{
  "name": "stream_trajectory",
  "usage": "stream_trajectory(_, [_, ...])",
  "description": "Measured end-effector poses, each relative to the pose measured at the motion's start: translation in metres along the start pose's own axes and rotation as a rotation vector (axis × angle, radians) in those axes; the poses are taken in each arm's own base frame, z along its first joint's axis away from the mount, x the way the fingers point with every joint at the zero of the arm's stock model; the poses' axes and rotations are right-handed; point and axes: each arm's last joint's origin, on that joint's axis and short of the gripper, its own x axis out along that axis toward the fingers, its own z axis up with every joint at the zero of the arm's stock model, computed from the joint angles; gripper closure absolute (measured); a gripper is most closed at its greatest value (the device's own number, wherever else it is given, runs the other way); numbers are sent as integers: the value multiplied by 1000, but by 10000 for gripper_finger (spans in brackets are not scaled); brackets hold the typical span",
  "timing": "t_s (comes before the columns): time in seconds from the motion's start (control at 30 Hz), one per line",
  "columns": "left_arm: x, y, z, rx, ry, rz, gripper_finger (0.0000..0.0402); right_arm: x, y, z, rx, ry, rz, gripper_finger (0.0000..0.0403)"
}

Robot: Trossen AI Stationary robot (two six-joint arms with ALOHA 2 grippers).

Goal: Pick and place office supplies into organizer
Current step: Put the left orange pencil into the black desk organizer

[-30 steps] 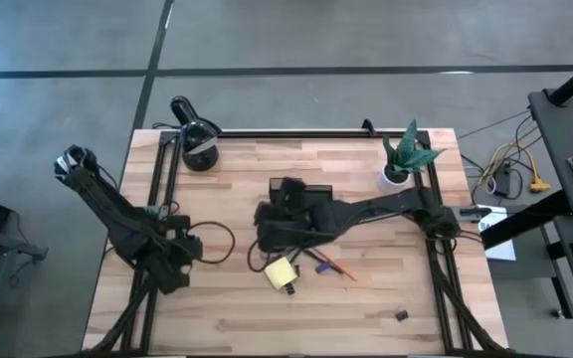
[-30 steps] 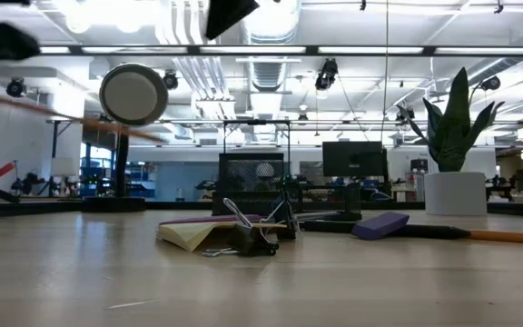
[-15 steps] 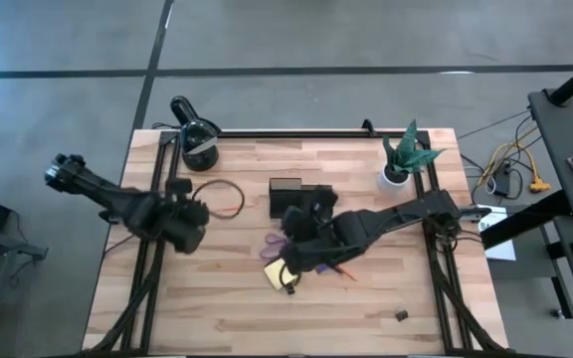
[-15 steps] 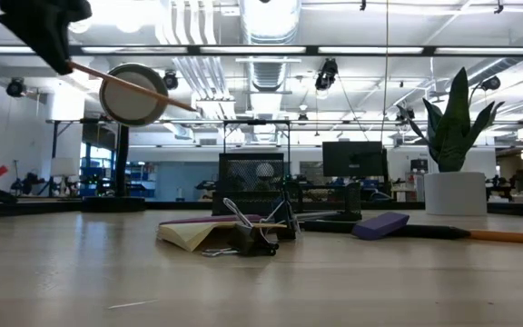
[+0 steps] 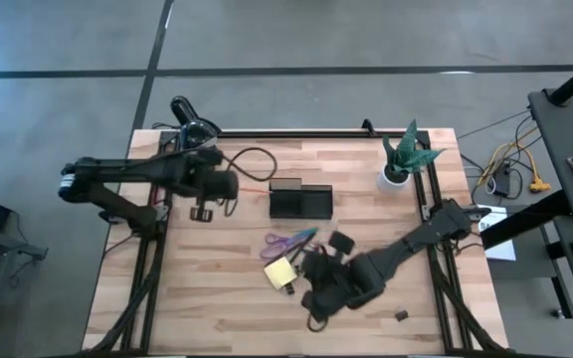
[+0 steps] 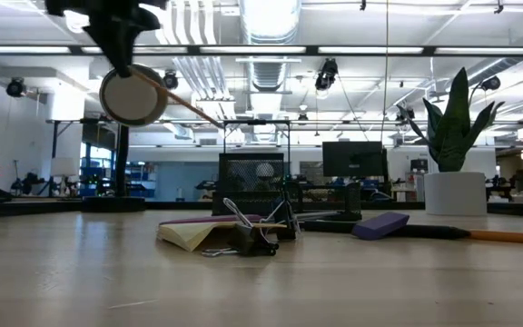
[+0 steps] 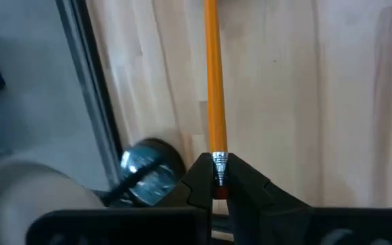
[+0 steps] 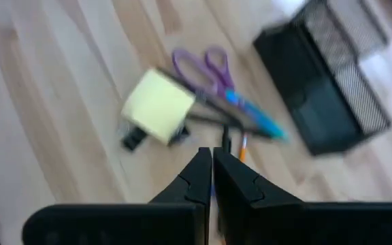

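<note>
My left arm has swung up and across from the worktop's left edge toward the back, and my right arm has pulled away from the organizer toward the front. My left hand [image 5: 229, 185] now hangs above the back-left part of the worktop [image 5: 217, 308], just in front of the black desk lamp [image 5: 189, 121], and it is clamped on the eraser end of an orange pencil [image 7: 213, 82]. The pencil juts out from my fingers toward the organizer [image 5: 300, 199], its tip near the box's left side but apart from it. In the low view the pencil [image 6: 192, 107] crosses in front of the lamp's round head [image 6: 133, 94], well above the worktop.

My right hand [image 5: 318, 296] sits at the front centre of the worktop, fingers pressed together on nothing. Just ahead of it lie the yellow sticky-note pad [image 8: 158, 106] with a black clip [image 8: 133, 138] at its edge, the purple-handled scissors [image 8: 199, 68], and a black pen [image 8: 257, 116] lying against the scissors. Another small black clip [image 5: 402, 315] rests alone near the front-right corner. The organizer stands at the worktop's centre back, beyond the scissors. A green potted plant [image 5: 403, 157] stands at the back right.
</note>
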Motion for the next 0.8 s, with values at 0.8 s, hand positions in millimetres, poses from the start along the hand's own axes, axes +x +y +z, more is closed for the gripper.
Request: stream_trajectory(0.8, [74, 34, 97, 325, 318, 46, 397, 25, 28, -83, 313, 12, -54, 394])
